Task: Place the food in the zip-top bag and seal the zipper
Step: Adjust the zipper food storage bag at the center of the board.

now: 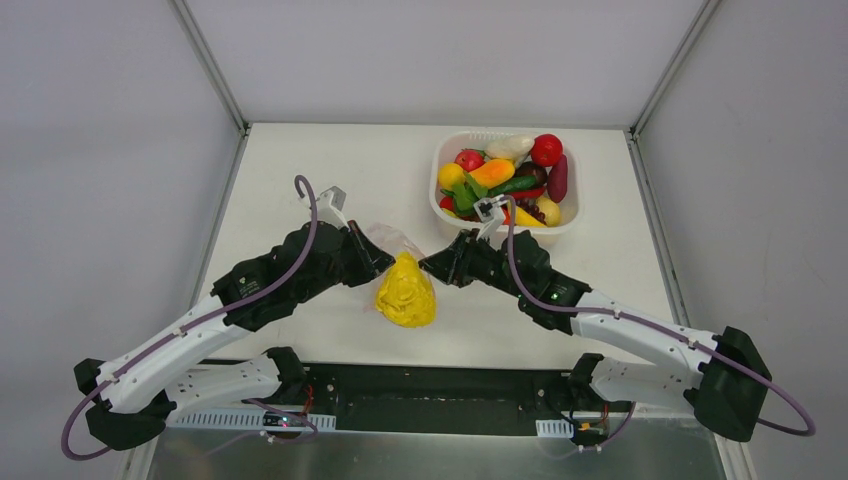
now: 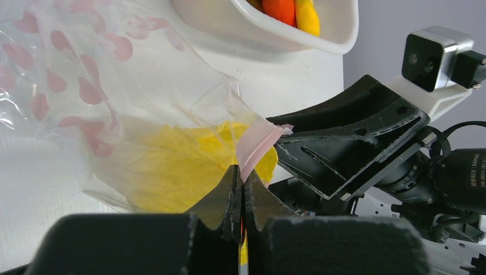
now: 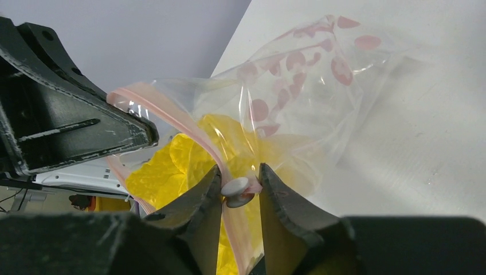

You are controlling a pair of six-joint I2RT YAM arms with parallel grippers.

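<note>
The clear zip-top bag [image 1: 392, 240] with pink spots hangs between both grippers over the table's middle. A crinkled yellow piece of food [image 1: 405, 292] sits inside it. My left gripper [image 2: 242, 172] is shut on the pink zipper [image 2: 258, 143] strip at one end of the bag's mouth. My right gripper [image 3: 239, 175] has its fingers slightly open around the small white slider [image 3: 236, 188] on the zipper [image 3: 172, 112]. The bag [image 3: 321, 80] trails away onto the table, and the yellow food [image 3: 166, 166] shows through it. The two grippers nearly touch.
A white basket [image 1: 440, 205] at the back right holds several more toy fruits and vegetables [image 1: 505, 175]. It stands just behind my right wrist. The enclosure's grey walls rise along the left, right and far edges of the table.
</note>
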